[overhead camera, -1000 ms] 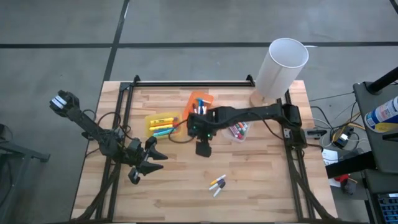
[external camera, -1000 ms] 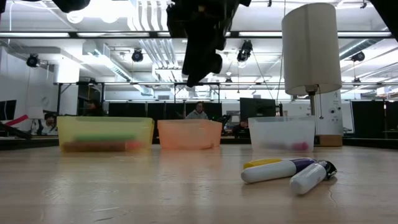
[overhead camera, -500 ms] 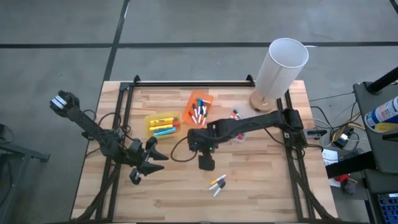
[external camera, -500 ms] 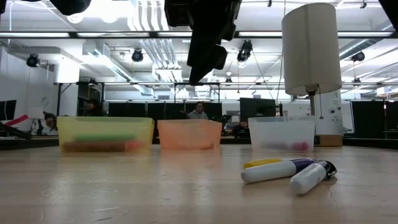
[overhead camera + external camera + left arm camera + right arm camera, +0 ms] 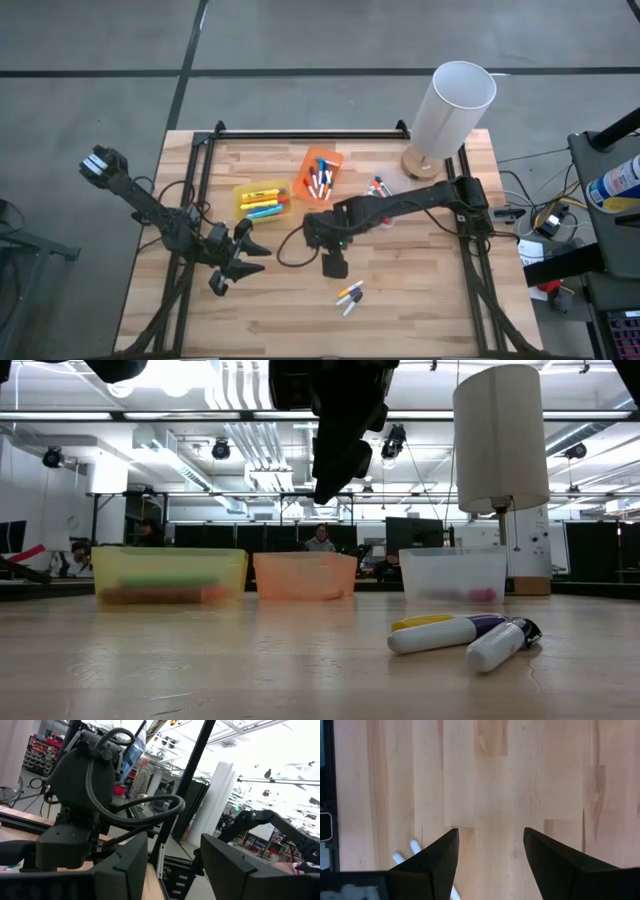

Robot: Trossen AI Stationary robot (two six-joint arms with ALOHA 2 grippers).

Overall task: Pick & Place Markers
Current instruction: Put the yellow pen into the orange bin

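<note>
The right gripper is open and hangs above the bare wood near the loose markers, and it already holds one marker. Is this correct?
Not quite: the right gripper holds nothing. The right wrist view shows only bare table between its open fingers. The loose markers lie on the table nearby, as you said.

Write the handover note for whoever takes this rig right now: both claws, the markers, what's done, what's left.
Right claw: open, empty, above bare wood in mid-table, short of the loose markers.
Left claw: open, empty, waiting at the table's left edge.
Done: markers already lie in the yellow bin, the orange bin and the clear bin.
Left: the loose markers near the front edge, a yellow-capped one, a purple-tipped one and a white one with a dark cap, lying together on the table. Which bin each belongs in cannot be told.
</note>
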